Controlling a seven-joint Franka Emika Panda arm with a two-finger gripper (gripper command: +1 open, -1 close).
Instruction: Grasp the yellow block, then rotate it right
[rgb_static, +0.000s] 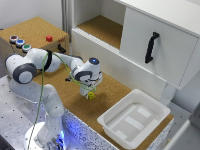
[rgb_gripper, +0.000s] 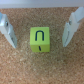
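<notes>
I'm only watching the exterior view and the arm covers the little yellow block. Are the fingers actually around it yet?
Observer: In the wrist view the gripper is open, one finger on each side of the yellow block, with cork showing between them.
Operator: Anything on the block's top?
Observer: Yes, a dark U-shaped mark, which the exterior view is too coarse to show.
Operator: Is it lifted?
Observer: No, it sits on the cork surface.

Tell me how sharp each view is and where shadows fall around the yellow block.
Exterior view: soft and low in detail, the yellow block a small blur under the gripper. Wrist view: the block fairly clear with a dark U mark, a faint shadow beside it on the cork; the fingers are blurred.
</notes>
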